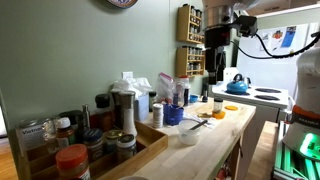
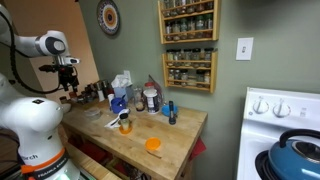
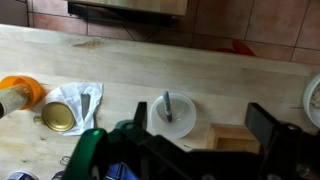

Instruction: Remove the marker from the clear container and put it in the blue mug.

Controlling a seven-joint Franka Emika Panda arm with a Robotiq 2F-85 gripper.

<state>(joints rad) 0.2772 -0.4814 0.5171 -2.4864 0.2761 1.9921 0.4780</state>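
End effector: my Robotiq gripper (image 3: pixel 185 148), jaws spread wide with nothing between them, poised high above the pale wooden counter (image 3: pixel 250 80).
Task item: slim dark marker (image 3: pixel 167 104), leaning inside the clear round plastic container (image 3: pixel 168 118).
Bearing: the container lies almost directly beneath me, just ahead of the gap between my jaws in the wrist view.
Long axis: strongly slanted, seen along its length, leaning on the rim; I judge a straight descent is called for.
Container contents: the marker alone.
Destination: squat rounded dark-blue mug (image 1: pixel 172 115), among jars and apart from the container; contents not discernible.
Nearby: gold jar lid (image 3: pixel 57 117) on crumpled plastic.
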